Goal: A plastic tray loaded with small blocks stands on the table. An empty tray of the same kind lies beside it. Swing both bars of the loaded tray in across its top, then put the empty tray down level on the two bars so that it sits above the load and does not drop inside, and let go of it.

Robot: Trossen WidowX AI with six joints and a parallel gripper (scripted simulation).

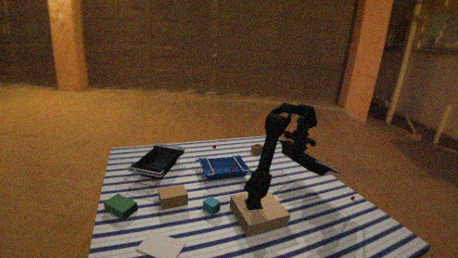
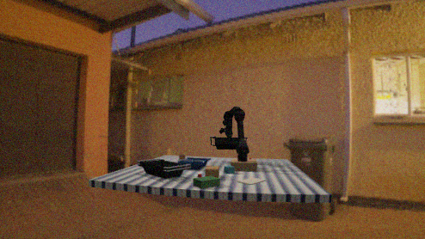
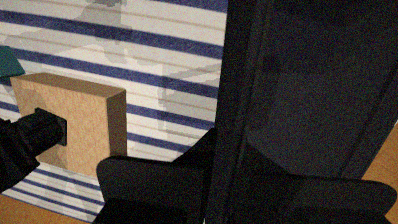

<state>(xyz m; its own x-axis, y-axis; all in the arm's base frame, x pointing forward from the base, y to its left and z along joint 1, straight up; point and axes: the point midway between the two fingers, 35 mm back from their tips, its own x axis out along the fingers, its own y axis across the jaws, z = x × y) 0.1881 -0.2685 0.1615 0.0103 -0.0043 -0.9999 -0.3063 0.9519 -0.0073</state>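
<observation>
The blue tray (image 1: 227,175) (image 2: 197,162) stands at the middle back of the table. Its two pale bars (image 1: 210,165) (image 1: 240,161) lie across its top, and small red blocks show inside. My gripper (image 1: 300,145) (image 2: 228,137) (image 3: 220,134) is shut on the wall of an empty black tray (image 1: 316,163) (image 2: 228,144) (image 3: 310,100). It holds this tray in the air above the table, right of the arm in the top view. The held tray looks slanted there. In the wrist view it fills the right side and hides what is below.
Another black tray (image 1: 158,160) (image 2: 161,169) stands at the left. A green block (image 1: 120,207) (image 2: 206,182), a tan block (image 1: 172,197), a teal block (image 1: 211,206) and a pale flat square (image 1: 161,246) lie nearer. A small tan block (image 1: 256,149) is behind the blue tray.
</observation>
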